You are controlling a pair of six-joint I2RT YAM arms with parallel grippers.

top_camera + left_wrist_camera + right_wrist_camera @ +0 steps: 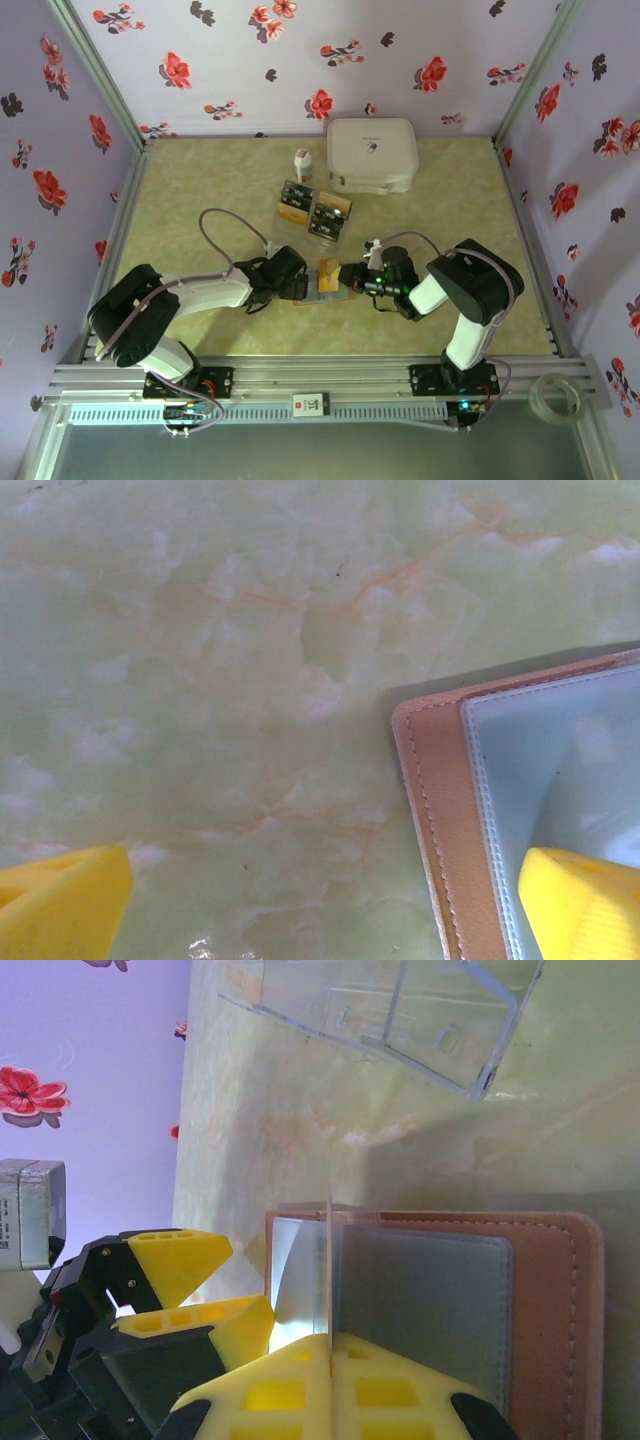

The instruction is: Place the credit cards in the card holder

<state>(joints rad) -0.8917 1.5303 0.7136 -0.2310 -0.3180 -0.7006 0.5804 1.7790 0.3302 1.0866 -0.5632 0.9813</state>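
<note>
Right tool (330,1365) is pressed together, pinching a gold-orange credit card (328,271) upright over the open card holder (545,1310) on the tabletop (200,680). Left tool (320,910) is spread, one finger over the holder's grey sleeve. More credit cards (312,210) stand farther back.

Bright even light, soft shadows, top view sharp, wrist views hazy, washed out, foreground blurred

left end effector (322,905) spread wide, one fingertip (585,905) over the open card holder (440,820) (grey inside up).
</note>
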